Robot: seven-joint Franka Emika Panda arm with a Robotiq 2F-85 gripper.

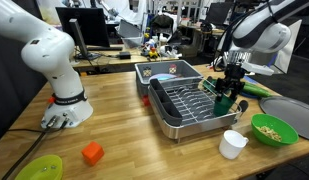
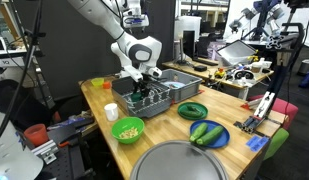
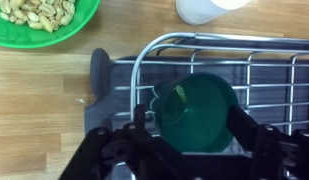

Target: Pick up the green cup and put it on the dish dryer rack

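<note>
The green cup sits between my gripper's two black fingers, which are opening around it, with its open mouth facing the wrist camera. It is in the near end of the dish dryer rack, a silver wire rack on a steel tray. In both exterior views the gripper hangs over the rack with the cup under it. Whether the cup's base touches the wires is hidden.
A white cup and a lime-green bowl of nuts stand beside the rack. A grey tub sits behind it. An orange block lies on the wooden table. A blue plate with green vegetables is nearby.
</note>
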